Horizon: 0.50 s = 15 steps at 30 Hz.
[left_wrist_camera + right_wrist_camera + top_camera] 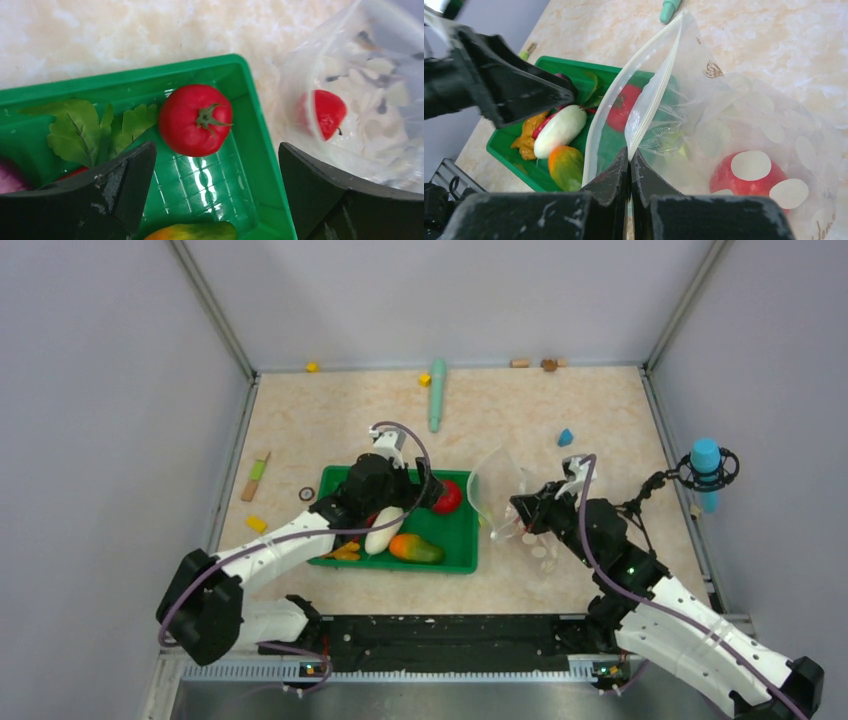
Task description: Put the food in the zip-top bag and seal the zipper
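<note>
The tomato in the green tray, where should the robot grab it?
Grip the tomato around its round middle, from above, I'd say. Its stem faces up and its sides bulge evenly. The open left gripper hangs over it; the tray wall and leaf sit close, so sideways looks cramped.

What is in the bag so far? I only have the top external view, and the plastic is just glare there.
Observer: The right wrist view shows one red tomato lying inside the zip-top bag.
Operator: Is the right gripper really gripping the bag?
Observer: Yes. The right gripper is shut on one lip of the bag's mouth, which stands open toward the green tray.
Operator: And the left gripper, hidden under its arm?
Observer: The left wrist view shows the left gripper open and empty, pointed at a second tomato in the tray.
</note>
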Motion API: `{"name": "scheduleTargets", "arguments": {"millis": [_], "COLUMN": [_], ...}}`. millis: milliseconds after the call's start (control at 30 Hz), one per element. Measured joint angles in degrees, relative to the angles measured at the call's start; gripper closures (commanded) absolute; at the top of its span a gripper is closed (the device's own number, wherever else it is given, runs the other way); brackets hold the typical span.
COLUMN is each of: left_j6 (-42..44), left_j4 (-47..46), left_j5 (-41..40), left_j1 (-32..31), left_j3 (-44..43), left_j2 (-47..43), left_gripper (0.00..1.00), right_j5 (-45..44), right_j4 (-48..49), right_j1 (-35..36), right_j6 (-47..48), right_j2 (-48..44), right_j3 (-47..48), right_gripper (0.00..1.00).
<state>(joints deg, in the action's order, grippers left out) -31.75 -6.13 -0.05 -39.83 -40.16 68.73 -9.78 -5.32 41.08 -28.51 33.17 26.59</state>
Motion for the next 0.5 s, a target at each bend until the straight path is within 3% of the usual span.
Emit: {"name": "scheduleTargets", "arguments": {"millis": [233, 500], "left_j6": [0.13, 0.85], "left_j4": [0.09, 1.51], "left_j5": [7.02, 9.2], "left_j1": [2.19, 2.19], "left_j3": [-1.66, -9.09], "left_j2": [13.2, 24.61], "left_gripper": [0.04, 0.21], "right_j5": [0.61, 0.92], "right_j4": [1.46, 1.51], "right_j1": [0.0, 0.0], "right_j6": [0.0, 0.0], "right_j2": [-0.46, -0.35], "right_j3": [-0.33, -0.33], "right_gripper": [1.0, 1.0]}}
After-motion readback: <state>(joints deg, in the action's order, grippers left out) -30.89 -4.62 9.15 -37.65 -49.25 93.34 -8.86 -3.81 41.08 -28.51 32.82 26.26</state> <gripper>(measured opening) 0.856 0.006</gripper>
